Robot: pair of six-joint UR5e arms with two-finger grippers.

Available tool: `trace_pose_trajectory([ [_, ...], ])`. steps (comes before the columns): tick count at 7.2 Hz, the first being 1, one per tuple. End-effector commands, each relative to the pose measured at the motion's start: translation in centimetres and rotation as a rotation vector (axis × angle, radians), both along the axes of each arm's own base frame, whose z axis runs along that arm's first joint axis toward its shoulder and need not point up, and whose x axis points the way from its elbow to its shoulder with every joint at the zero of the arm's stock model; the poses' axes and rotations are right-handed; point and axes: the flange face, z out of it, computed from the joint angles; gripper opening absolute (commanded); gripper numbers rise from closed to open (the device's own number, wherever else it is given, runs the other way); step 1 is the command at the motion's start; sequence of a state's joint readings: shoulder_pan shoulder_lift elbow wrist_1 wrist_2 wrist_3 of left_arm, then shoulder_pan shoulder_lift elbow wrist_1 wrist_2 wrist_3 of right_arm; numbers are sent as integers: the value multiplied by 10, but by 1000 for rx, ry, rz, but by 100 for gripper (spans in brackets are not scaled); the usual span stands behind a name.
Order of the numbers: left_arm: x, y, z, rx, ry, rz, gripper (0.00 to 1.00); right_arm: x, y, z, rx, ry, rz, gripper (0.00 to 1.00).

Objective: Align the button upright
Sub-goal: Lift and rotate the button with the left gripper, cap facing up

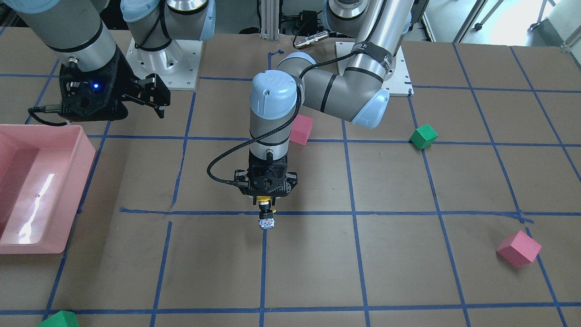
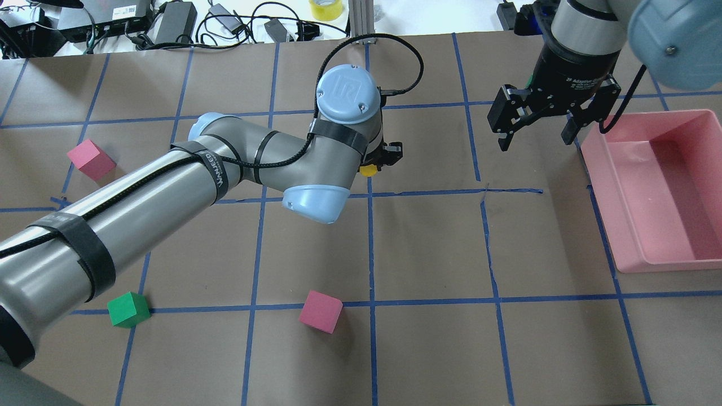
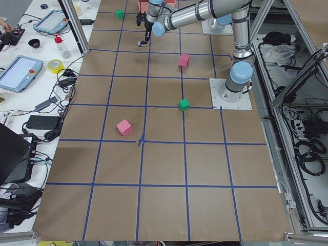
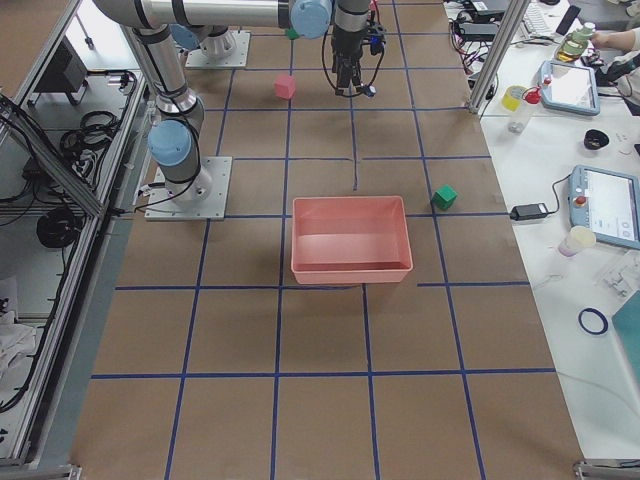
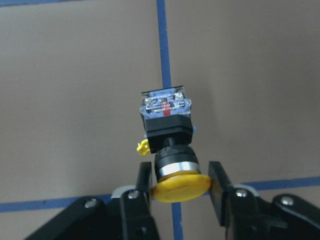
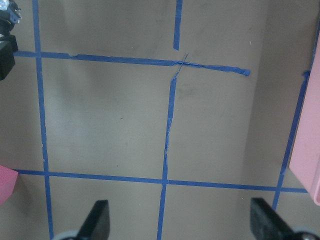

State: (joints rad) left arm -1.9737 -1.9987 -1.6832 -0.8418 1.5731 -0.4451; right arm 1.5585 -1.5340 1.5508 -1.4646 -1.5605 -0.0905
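Observation:
The button has a round yellow cap, a black body and a clear grey contact block. It hangs cap up and block down from my left gripper over a blue tape crossing at mid-table. In the left wrist view the two black fingers press on either side of the yellow cap of the button. The block does not touch the table. In the overhead view only the cap shows under the wrist. My right gripper is open and empty, above the table beside the pink bin.
A pink bin stands at the robot's right side, also seen in the front-facing view. Foam cubes lie around: pink, green, pink and green. Blue tape lines grid the brown table.

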Motion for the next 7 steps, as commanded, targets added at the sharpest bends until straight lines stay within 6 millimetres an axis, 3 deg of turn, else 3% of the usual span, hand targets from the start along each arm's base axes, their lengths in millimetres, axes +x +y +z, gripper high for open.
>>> trace_pose_trajectory([
  [1, 3, -2, 8, 259, 96, 200, 0, 0, 0, 0, 0, 3, 0, 100],
  [2, 4, -8, 6, 323, 157, 264, 0, -1, 0, 0, 0, 7, -1, 100],
  [4, 36, -39, -20, 436, 259, 425, 0, 0, 0, -1, 3, 3, 0, 100],
  [5, 51, -55, -23, 475, 296, 535, 0, 0, 0, -1, 3, 3, 0, 100],
  [7, 49, -72, -31, 553, 364, 664, 0, 0, 0, 0, 1, 4, 1, 100],
])
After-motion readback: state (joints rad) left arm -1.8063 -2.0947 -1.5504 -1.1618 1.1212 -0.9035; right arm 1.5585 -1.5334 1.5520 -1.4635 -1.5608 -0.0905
